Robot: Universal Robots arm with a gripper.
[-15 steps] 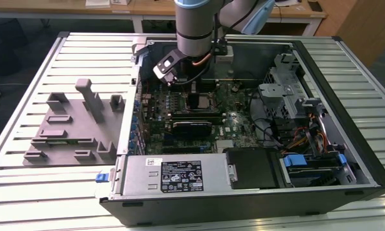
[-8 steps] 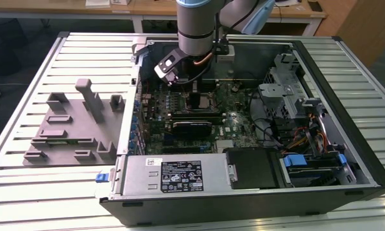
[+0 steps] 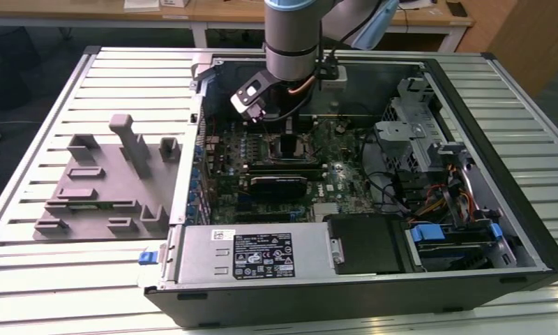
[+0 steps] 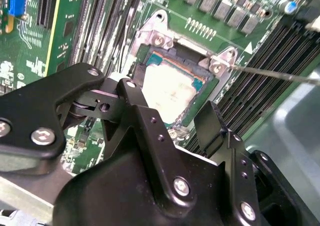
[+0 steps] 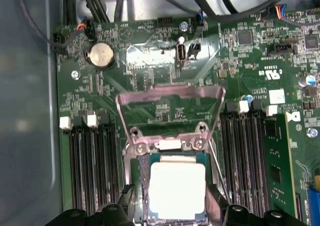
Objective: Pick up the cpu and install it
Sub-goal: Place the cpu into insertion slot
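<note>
The cpu (image 5: 177,191) is seen lying flat inside the socket (image 5: 167,147), so the placing is judged done. The hinged metal plate (image 5: 170,90) at the socket's far edge is raised, so the chip is not yet clamped. The gripper (image 4: 170,99) is held just above the socket, its fingers (image 4: 140,106) spread to either side of the cpu, with nothing gripped. A white printed sticker (image 3: 260,255) is seen on the metal box (image 3: 195,269), well apart from the socket; its print is left unread.
</note>
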